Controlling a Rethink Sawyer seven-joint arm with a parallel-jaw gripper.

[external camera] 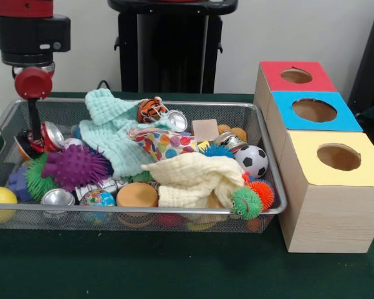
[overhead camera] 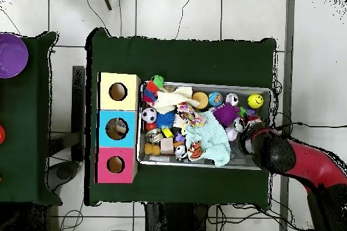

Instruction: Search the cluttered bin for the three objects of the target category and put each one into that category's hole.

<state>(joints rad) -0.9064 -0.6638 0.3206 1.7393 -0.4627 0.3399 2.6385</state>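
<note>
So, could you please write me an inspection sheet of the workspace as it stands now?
Surface: dark green cloth-covered table.
Job's things: silver wire-mesh bin, heaped; three wooden boxes, red-topped, blue-topped and yellow-topped, one hole each.
Clutter: purple spiky ball, soccer ball, mint cloth, cream cloth.
Grippers: gripper down inside the bin's end; state unclear.
Cables: thin ones on the tiled floor.
Surroundings: purple round object on a neighbouring table.

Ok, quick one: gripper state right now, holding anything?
Gripper: down inside the wire mesh bin at its end farthest from the boxes, right at a red and silver can. Open, closed or holding: cannot be told.
</note>
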